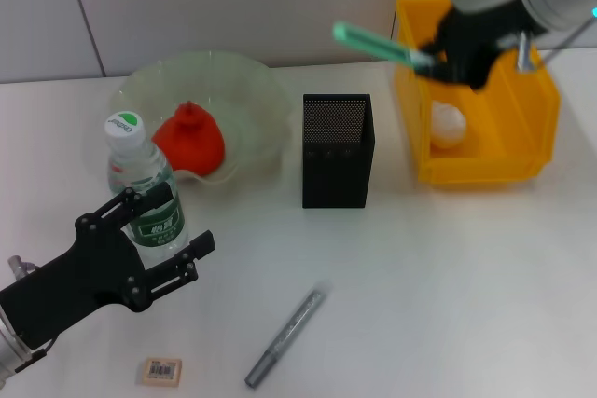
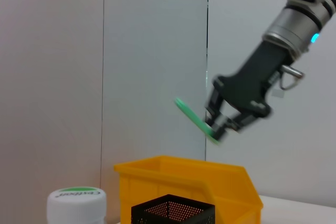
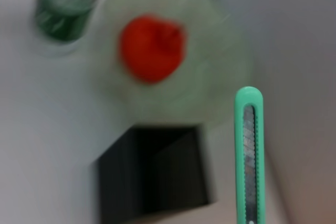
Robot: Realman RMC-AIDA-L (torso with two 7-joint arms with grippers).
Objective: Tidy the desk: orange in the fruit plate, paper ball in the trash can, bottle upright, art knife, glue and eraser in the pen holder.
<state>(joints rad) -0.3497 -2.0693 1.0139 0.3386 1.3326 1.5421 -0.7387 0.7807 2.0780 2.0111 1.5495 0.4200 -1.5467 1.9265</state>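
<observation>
Resting in the pale green ruffled glass fruit plate (image 1: 244, 100) is the red-orange lumpy orange (image 1: 189, 140); a white paper ball (image 1: 447, 124) is held by the yellow plastic trash can (image 1: 485, 160). Clamped in the raised right gripper (image 1: 435, 55), the slim mint-green art knife (image 1: 378, 44) is seen above the black mesh pen holder (image 1: 337, 151).

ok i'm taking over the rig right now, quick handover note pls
Right gripper: shut on the knife, raised over the trash can, right of the pen holder.
Left gripper: open, beside the bottle.
Done: orange in the plate, paper ball in the can, bottle upright.
Left: knife into the holder, then the glue and eraser, both on the table near the front.
</observation>
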